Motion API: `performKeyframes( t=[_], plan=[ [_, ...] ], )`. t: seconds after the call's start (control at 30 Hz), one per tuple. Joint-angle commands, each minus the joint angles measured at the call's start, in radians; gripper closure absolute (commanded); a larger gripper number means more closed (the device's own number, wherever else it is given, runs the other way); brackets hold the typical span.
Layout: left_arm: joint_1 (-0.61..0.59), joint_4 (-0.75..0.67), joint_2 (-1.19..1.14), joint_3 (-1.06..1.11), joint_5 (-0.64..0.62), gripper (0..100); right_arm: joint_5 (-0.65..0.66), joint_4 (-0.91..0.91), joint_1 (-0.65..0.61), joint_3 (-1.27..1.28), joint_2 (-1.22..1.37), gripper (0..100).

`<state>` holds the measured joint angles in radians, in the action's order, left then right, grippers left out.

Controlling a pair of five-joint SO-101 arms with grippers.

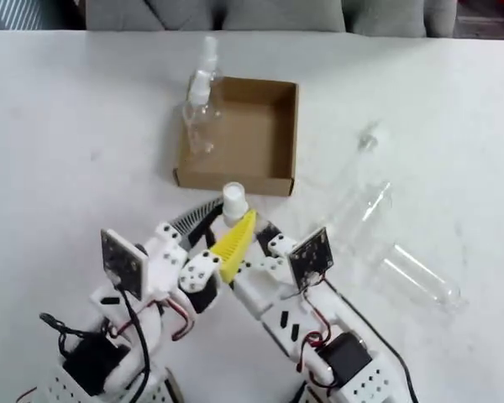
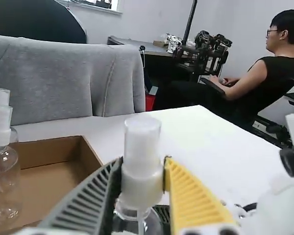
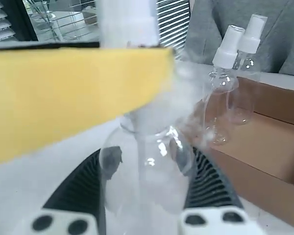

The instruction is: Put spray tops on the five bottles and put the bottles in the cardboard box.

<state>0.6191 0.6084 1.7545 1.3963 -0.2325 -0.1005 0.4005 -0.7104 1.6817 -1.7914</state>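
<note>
A clear bottle [image 3: 147,171] stands upright just in front of the cardboard box [image 1: 273,138], held between both grippers. My right gripper [image 3: 147,196] is shut on the bottle's body with its black fingers [image 3: 206,186]. My left gripper [image 2: 141,181] is shut on the white spray top [image 2: 141,156] at the bottle's neck, one grey finger [image 2: 85,200] and one yellow finger on either side. From above, the spray top [image 1: 233,201] shows at the tips of the left gripper [image 1: 227,220]. Two bottles [image 1: 200,117] with spray tops stand in the box's left side.
Two clear bottles [image 1: 361,197] [image 1: 420,281] lie on the table to the right of the box, with a small clear piece [image 1: 368,138] beyond them. Both arm bases crowd the near edge. Open white table [image 1: 67,126] spreads left of the box.
</note>
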Motion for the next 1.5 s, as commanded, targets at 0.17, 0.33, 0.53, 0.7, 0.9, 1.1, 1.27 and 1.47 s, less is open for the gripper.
performKeyframes(
  t=[0.17,0.33,0.53,0.7,0.9,1.1,1.27,1.47],
  plan=[
    [0.061,-0.037,0.005,0.041,-0.006,98,-0.002,-0.008,0.03,0.006,-0.012,98.2],
    [0.061,-0.017,0.005,0.026,-0.006,98,0.0,-0.002,0.031,0.006,-0.012,98.2],
    [0.062,0.077,0.005,-0.051,0.201,98,0.0,0.027,0.031,0.006,-0.012,98.2],
    [0.067,0.1,0.005,-0.054,0.221,98,0.0,0.025,0.031,0.006,-0.012,98.2],
    [0.067,0.1,0.007,-0.028,0.221,97,0.0,0.025,0.031,0.006,-0.012,98.2],
    [0.061,0.098,0.007,0.009,0.226,96,0.0,0.025,0.044,0.006,-0.012,98.2],
    [0.061,0.106,0.008,0.009,0.219,77,0.0,0.019,0.084,0.006,-0.012,98.2],
    [-0.01,0.098,0.008,0.009,0.219,70,0.0,0.021,0.084,0.006,-0.012,98.2]
  ],
)
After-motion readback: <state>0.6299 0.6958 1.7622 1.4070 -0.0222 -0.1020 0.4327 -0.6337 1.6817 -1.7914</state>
